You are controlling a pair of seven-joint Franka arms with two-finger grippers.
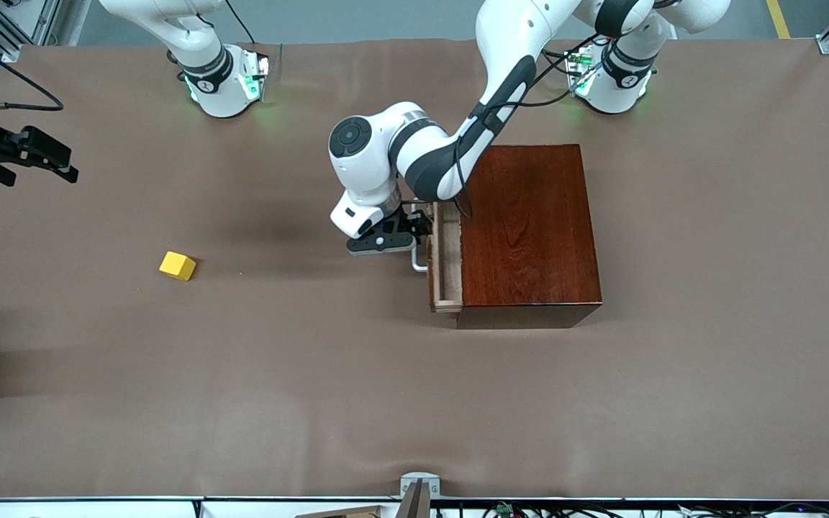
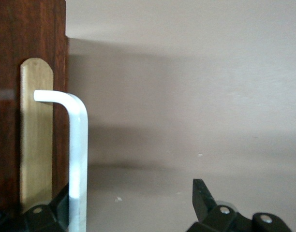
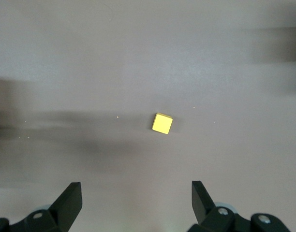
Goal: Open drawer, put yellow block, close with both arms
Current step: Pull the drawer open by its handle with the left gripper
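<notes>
Brown matting covers the table (image 1: 414,403), and on it stands a dark box (image 1: 529,230) near the left arm's end, with the drawer (image 1: 445,262) facing the right arm's end. That drawer is out only a little: a narrow strip of pale tray shows in front of the box, so the opening step looks begun but far from finished. Too little tray shows yet to take the block, I judge.

At the drawer front, the left gripper (image 1: 404,234) is down by the white handle (image 1: 418,259). In the left wrist view its jaws stand wide, one finger (image 2: 58,205) touching or just beside the handle bar and the other well apart from it, so nothing is clamped.

Well apart from the box, toward the right arm's end, the block (image 1: 178,265) lies on the matting, untouched. High over that end of the table hangs the right gripper (image 1: 37,155), jaws fully spread and empty, looking down on the block as the right wrist view shows; it appears to wait.

Left to do: pull the drawer out further, pick up the block, drop it in, push the drawer shut.

Along its front, the drawer's long axis runs toward and away from the front camera; it slides out toward the right arm's end. Being near cubic, the block has no clear long axis and sits turned a little on the matting.
</notes>
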